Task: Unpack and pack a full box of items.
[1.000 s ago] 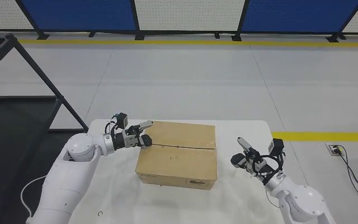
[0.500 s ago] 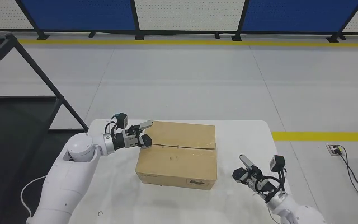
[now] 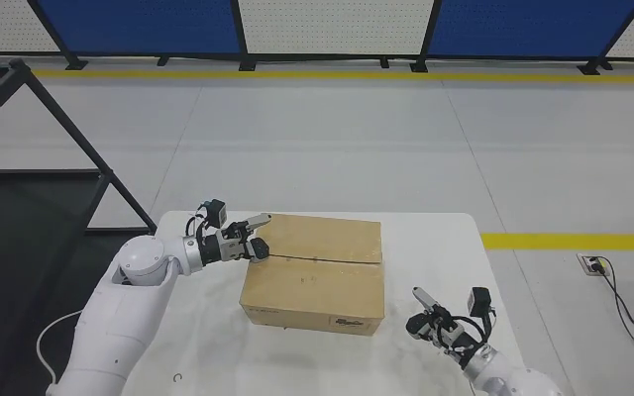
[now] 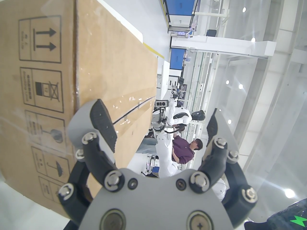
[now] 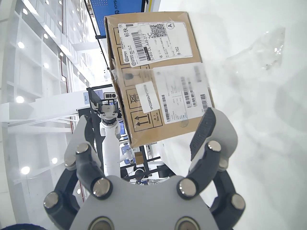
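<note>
Left fingers (image 4: 103, 125), beside the closed box (image 3: 315, 282) central on the counter (image 3: 436, 257), and right fingers (image 5: 203, 130), near the front right corner, stand released; an unbraced push could skid the box.

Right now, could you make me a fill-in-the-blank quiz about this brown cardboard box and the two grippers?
The brown cardboard box sits on a white ___.
Its top flaps are ___.
The left gripper, at the box's end, is ___, not shut.
The right gripper holds ___.
Missing words: table, closed, open, nothing.
</note>
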